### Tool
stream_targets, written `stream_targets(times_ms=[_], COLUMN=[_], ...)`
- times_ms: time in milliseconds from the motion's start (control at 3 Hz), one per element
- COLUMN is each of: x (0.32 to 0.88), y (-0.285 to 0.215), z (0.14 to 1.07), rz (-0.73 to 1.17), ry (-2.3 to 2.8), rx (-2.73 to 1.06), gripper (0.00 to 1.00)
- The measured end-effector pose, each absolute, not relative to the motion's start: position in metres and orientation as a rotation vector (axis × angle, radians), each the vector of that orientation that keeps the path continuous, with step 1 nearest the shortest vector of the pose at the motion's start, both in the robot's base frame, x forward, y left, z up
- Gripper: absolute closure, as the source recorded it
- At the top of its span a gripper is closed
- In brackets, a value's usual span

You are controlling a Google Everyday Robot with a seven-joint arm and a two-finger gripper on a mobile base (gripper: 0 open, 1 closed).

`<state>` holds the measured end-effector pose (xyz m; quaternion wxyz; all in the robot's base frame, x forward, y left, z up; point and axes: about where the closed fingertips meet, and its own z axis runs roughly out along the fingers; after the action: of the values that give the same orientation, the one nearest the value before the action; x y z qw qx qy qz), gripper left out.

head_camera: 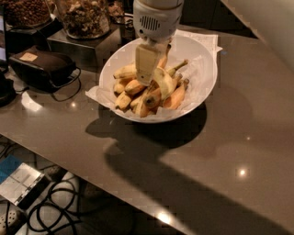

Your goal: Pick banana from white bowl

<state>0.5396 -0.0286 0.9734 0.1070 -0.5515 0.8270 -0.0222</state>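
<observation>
The white bowl (203, 64) stands on the grey table and holds several bananas on a paper liner. The banana (166, 83), pale yellow and arched with a dark tip, lies on top of the pile near the bowl's middle. Smaller, more orange bananas (130, 87) lie around and under it. My gripper (148, 72) reaches straight down from its white wrist housing (157, 18) into the bowl. It is among the bananas, just left of the pale banana and touching or nearly touching it.
Two glass jars (85, 16) (25, 11) stand at the back left, one on a metal box (82, 46). A black device with a cable (41, 66) lies left of the bowl. The table edge runs diagonally at the front left, with cables on the floor (59, 206) below.
</observation>
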Motion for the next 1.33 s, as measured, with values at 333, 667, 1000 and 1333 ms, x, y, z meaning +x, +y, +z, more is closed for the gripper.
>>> stream_targets(times_ms=[333, 667, 1000, 1333], x=[0.55, 0.564, 0.578, 0.588], y=[-0.019, -0.02, -0.033, -0.045], z=[0.966, 0.963, 0.96, 0.947], rz=[-0.067, -0.067, -0.058, -0.046], ry=[2.446, 2.464, 2.496, 2.544], rx=[-1.636, -1.616, -1.566, -1.531], gripper=[0.41, 0.43, 0.44, 0.49])
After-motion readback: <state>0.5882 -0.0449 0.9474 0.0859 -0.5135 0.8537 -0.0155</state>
